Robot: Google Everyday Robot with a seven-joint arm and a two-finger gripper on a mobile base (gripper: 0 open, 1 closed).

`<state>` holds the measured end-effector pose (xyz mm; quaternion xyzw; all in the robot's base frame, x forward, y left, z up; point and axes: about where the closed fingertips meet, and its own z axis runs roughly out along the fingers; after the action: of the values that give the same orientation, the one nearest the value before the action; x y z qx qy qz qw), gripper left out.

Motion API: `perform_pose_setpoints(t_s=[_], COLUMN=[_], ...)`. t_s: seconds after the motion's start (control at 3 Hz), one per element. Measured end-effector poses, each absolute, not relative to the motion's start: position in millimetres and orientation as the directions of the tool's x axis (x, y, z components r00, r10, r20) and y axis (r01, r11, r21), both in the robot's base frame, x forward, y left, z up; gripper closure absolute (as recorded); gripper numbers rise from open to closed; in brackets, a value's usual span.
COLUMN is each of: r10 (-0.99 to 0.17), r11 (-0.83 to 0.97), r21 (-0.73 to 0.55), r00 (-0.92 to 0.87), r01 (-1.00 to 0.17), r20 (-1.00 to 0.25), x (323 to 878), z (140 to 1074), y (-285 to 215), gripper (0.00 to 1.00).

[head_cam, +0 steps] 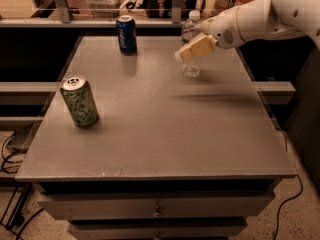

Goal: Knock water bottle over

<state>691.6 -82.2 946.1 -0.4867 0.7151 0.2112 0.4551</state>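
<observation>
The water bottle [190, 29] stands upright at the back right of the grey table [150, 134]. It is clear plastic with a white cap. My gripper [192, 49] with cream fingers crosses in front of the bottle's middle and hides part of its label; the cap, shoulder and clear base [191, 70] show. The white arm comes in from the upper right. I cannot tell whether the gripper touches the bottle.
A blue soda can [126, 34] stands at the back centre-left of the table. A green patterned soda can [79, 102] stands near the left edge. A shelf with clutter runs behind the table. Drawers sit below the front edge.
</observation>
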Motion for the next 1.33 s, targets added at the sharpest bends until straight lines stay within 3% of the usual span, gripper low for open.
perform_pose_setpoints(t_s=[0.67, 1.0, 1.33], r10=[-0.525, -0.607, -0.718], r11=[0.38, 0.361, 0.35], r21=[-0.156, -0.24, -0.349], r00=[-0.074, -0.032, -0.01], r01=[-0.912, -0.901, -0.869], r20=[-0.848, -0.794, -0.696], x=[700.7, 694.7, 687.0], z=[944.9, 950.3, 959.2], y=[-51.6, -48.0, -64.7], gripper=[0.71, 0.94, 1.0])
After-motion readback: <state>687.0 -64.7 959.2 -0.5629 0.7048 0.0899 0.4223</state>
